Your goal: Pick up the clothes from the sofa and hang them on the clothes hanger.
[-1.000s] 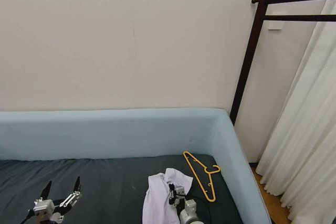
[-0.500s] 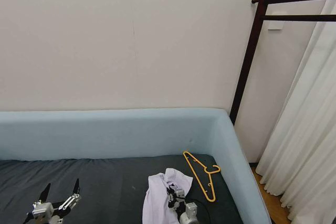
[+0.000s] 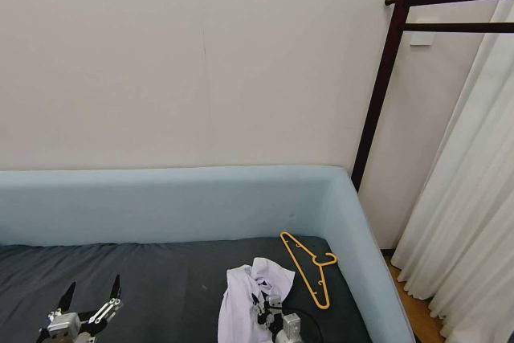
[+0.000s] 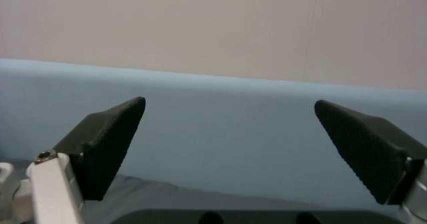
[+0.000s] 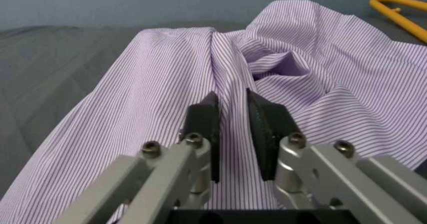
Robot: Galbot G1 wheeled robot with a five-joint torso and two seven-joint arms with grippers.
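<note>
Head view: the sofa (image 3: 201, 202) has a pale blue back and right armrest walling in a dark grey seat. The left and middle of the seat are open. The shirt (image 3: 241, 303) lies crumpled toward the right end of the seat. The yellow hanger (image 3: 308, 267) lies flat just beside it, between the shirt and the armrest. A dark wooden rack (image 3: 384, 78) stands past the sofa's right end against the plain wall (image 3: 201, 62), with its top bar running off to the right. A white curtain (image 3: 470, 198) hangs right of the rack, and a strip of wood floor (image 3: 418, 311) shows below it. The left claw (image 3: 93, 283) sits low over the left part of the seat, fingers up and spread apart, holding nothing. The right claw (image 3: 265, 304) is low at the shirt's near edge and pokes into the fabric.

Left wrist view: the left claw (image 4: 233, 134) has its two black pads wide apart with nothing between them. It faces the sofa back (image 4: 227, 114), with wall above.

Right wrist view: the right claw (image 5: 232, 126) has its pads close together, closing around a raised fold of the purple-striped shirt (image 5: 167, 84). The fabric fans out to either side of the fold over the grey seat (image 5: 53, 69). One curve of the hanger (image 5: 400, 11) shows beyond the shirt's far corner.
</note>
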